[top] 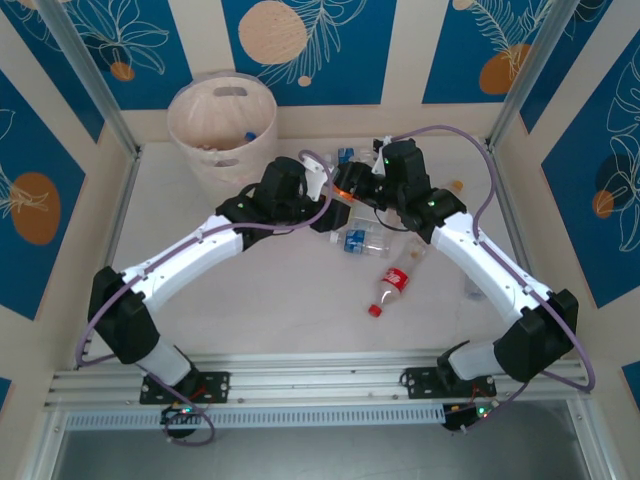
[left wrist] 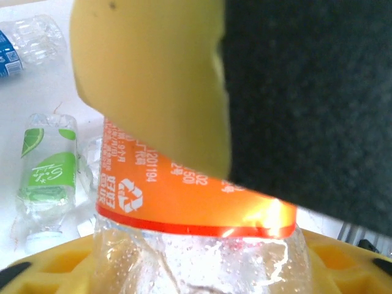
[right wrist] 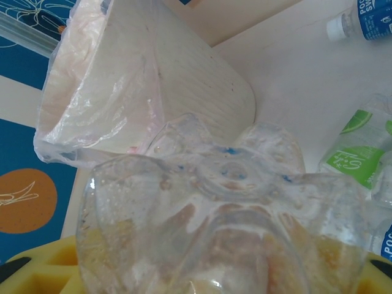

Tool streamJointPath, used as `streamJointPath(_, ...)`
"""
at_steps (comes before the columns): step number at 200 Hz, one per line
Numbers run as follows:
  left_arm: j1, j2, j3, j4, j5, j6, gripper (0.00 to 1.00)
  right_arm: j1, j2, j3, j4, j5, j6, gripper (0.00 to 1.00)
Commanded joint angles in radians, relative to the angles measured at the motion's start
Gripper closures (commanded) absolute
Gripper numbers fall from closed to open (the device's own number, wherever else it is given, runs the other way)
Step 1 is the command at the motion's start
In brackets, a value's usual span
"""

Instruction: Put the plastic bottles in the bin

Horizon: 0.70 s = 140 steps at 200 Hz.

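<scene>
A clear plastic bottle with an orange label [top: 343,186] hangs over the table's far middle, between both grippers. My left gripper [top: 325,190] is closing on its clear body [left wrist: 184,202], just below the label. My right gripper [top: 358,190] is shut on the same bottle, whose lobed clear base [right wrist: 226,202] faces that wrist camera. The right gripper's yellow finger [left wrist: 153,79] and dark body cross the left wrist view. The pale bin [top: 222,125] stands at the far left, its lined rim [right wrist: 153,86] just beyond the held bottle.
Loose bottles lie on the table: a red-label one [top: 392,285], a blue-label one [top: 360,240], a green-label one [left wrist: 49,177] [right wrist: 358,153], and another blue-label one [left wrist: 24,46] [right wrist: 364,21]. Metal frame posts stand at the table's far corners.
</scene>
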Motion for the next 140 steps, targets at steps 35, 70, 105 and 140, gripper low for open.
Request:
streamJointPath(35, -0.007, 0.006, 0.042, 0.036, -0.003, 0.015, 0.60, 0.021, -0.034, -0.012, -0.008, 0.002, 0.000, 0.39)
streamJointPath(70, -0.006, -0.021, 0.042, 0.011, -0.061, 0.031, 0.65, 0.006, -0.067, 0.020, -0.075, 0.064, -0.036, 0.10)
streamJointPath(105, 0.011, -0.055, 0.048, -0.047, -0.144, 0.059, 0.65, -0.053, -0.134, 0.045, -0.129, 0.103, -0.053, 0.01)
streamJointPath(140, 0.080, -0.071, 0.127, -0.155, -0.190, 0.100, 0.64, -0.118, -0.245, 0.018, -0.176, 0.149, -0.047, 0.01)
